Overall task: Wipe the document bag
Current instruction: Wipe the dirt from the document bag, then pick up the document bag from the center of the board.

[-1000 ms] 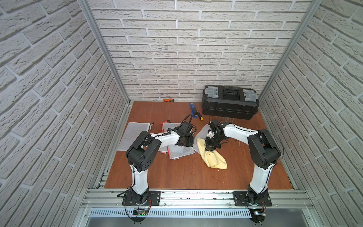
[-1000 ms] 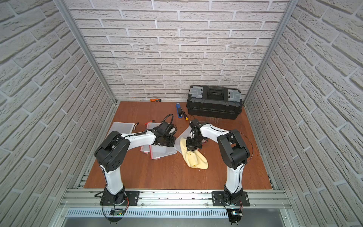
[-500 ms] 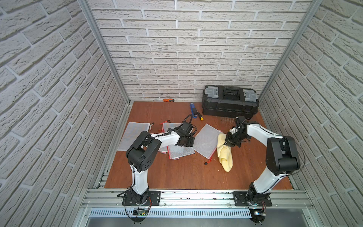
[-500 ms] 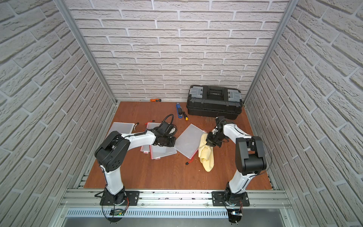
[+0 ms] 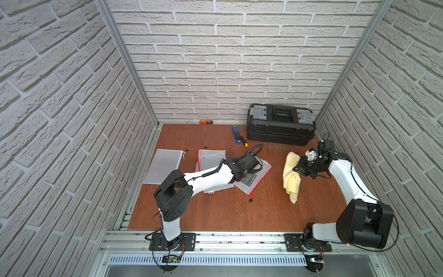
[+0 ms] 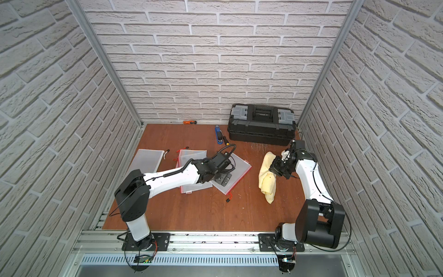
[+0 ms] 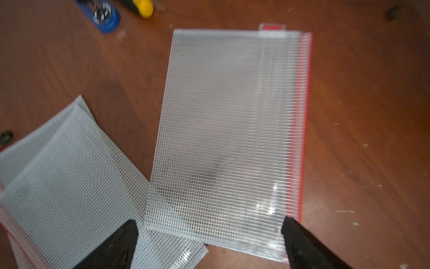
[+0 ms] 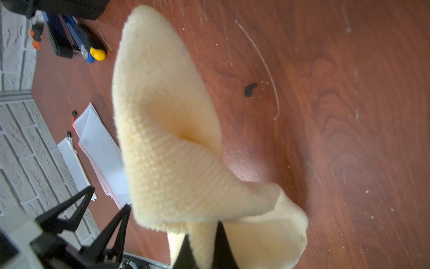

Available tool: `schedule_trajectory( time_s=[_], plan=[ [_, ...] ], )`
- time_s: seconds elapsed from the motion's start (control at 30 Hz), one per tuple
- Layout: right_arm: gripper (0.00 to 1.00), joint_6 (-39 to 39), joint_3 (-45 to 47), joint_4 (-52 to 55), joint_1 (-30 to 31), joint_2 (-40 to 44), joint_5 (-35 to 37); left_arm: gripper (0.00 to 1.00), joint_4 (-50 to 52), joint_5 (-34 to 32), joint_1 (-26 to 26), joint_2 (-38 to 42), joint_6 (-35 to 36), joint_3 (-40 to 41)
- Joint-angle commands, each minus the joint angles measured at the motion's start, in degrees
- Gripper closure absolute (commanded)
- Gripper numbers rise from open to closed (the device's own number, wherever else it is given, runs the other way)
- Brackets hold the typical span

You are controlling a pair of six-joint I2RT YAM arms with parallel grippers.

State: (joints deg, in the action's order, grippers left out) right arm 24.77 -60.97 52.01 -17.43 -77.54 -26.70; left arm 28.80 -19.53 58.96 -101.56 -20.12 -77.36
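The document bag (image 7: 228, 130), clear mesh with a red zipper edge, lies flat on the wooden table in both top views (image 5: 262, 167) (image 6: 239, 167). My left gripper (image 7: 209, 229) stands open over its near short edge, one finger on each side, and also shows in both top views (image 5: 248, 178) (image 6: 221, 179). To the right of the bag, my right gripper (image 8: 202, 246) is shut on a fold of the yellow cloth (image 8: 167, 139). The cloth (image 5: 291, 175) (image 6: 267, 177) trails on the table, apart from the bag.
A stack of mesh bags (image 5: 211, 158) lies left of the document bag, with a white-trimmed one (image 5: 164, 165) farther left. A black toolbox (image 5: 280, 124) stands at the back right. A blue stapler (image 5: 236, 135) and an orange tool (image 5: 206, 122) lie near the back wall.
My right gripper dragged the yellow cloth off the document bag, to the right side of the table. My left gripper, shut before, now stands open over the bag's edge.
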Motion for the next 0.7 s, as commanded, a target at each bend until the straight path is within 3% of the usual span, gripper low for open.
schedule_trajectory(
  time_s=[0.0, 0.33, 0.67],
  plan=[
    [0.98, -1.51, 1.29, 0.04, -3.24, 1.77, -4.72, 0.02, 1.97, -6.49, 4.12, 1.07, 6.43, -0.44],
    [0.98, -2.55, 2.85, -0.19, -5.16, 3.63, -7.4, 0.19, 10.23, -5.05, 9.54, -12.38, 7.12, -11.93],
    [0.98, -1.75, 6.89, -2.4, -5.35, 4.7, -8.28, 0.29, 15.55, -1.49, 9.06, -20.22, 5.84, -18.99]
  ],
)
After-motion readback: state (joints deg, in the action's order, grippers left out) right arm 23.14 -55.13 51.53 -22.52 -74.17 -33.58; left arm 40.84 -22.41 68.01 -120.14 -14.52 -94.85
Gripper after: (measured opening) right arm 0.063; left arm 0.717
